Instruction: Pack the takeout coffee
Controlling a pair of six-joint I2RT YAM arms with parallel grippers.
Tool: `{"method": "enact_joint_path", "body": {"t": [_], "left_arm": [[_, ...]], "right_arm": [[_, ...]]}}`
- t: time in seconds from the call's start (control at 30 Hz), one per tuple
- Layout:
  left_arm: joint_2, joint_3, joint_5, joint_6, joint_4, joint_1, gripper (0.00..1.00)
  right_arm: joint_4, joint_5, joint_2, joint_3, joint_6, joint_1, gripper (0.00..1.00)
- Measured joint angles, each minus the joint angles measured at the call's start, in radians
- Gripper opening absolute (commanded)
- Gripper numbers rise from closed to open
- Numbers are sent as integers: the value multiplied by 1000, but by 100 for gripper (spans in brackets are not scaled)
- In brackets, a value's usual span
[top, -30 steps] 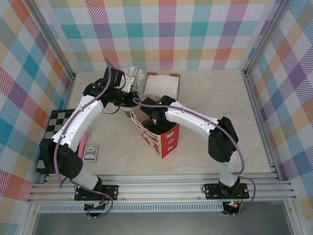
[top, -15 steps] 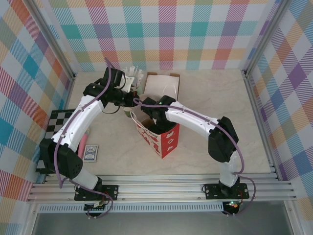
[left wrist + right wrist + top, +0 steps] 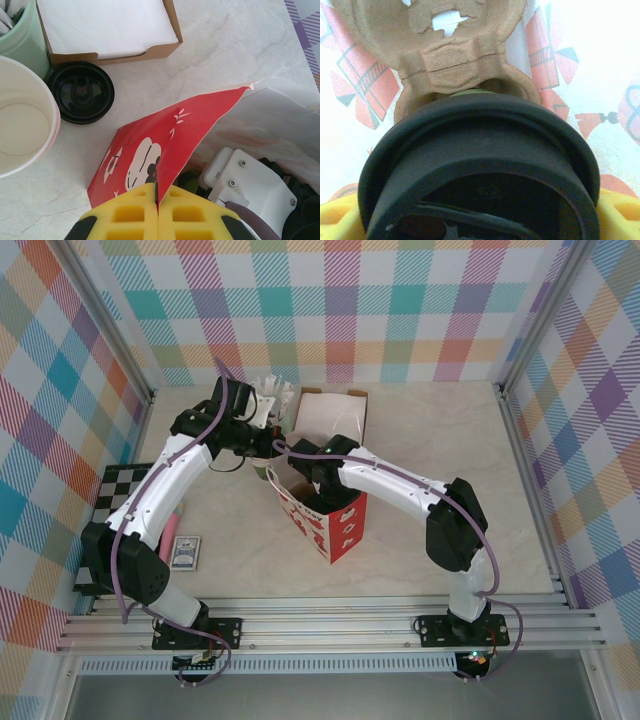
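The takeout coffee's black lid [image 3: 480, 165] is close up in the right wrist view, with a sliver of dark-green cup [image 3: 470, 93] past it. My right gripper [image 3: 480, 212] is shut on the coffee, one yellow finger [image 3: 620, 210] on each side. It is down inside the red patterned bag [image 3: 342, 528], above a brown pulp cup carrier [image 3: 455, 60]. My left gripper [image 3: 158, 200] is shut on the bag's red rim [image 3: 170, 135] and holds its mouth open. From above, the left gripper [image 3: 268, 462] is at the bag's far-left corner and the right gripper [image 3: 313, 484] is in its opening.
A loose black lid [image 3: 80, 92], a cream paper cup [image 3: 20, 130], a pale-green cup of packets [image 3: 17, 30] and a brown napkin box [image 3: 107, 25] stand just behind the bag. A card deck [image 3: 185, 553] and checkered board [image 3: 115, 495] lie at the left.
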Motion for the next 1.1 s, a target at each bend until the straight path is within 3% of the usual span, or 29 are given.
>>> {"method": "enact_joint_path", "body": {"t": [1.1], "left_arm": [[10, 6, 15, 0, 2, 0, 0]], "right_arm": [[66, 8, -13, -66, -3, 0, 54]]}}
